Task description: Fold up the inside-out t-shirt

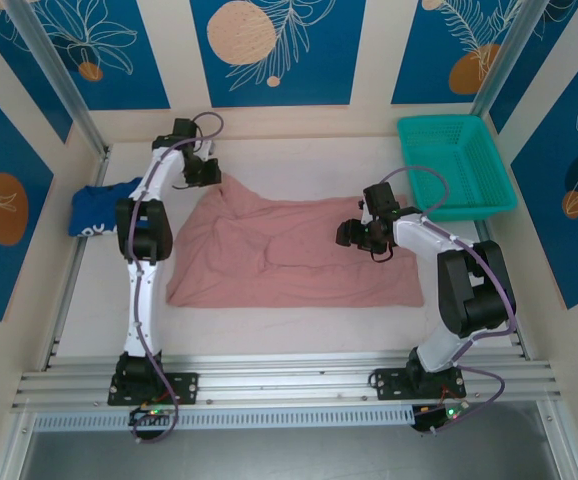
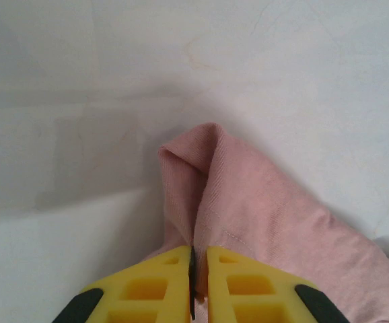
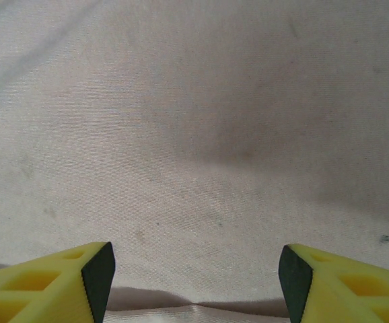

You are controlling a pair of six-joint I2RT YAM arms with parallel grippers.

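T-shirt (image 1: 289, 260), pink and rumpled, is spread across the middle of the desk (image 1: 269, 335), with one corner drawn up toward the desk's far-left corner. That raised fold is pinched between the closed left fingers (image 2: 151, 289). The right fingers (image 3: 53, 282) are held wide apart, with nothing gripped.

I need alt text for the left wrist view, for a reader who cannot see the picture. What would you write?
The yellow left gripper is shut on a pinched fold of the dusty-pink t-shirt, which rises in a peak just beyond the fingertips. Behind the cloth lies a plain white table surface.
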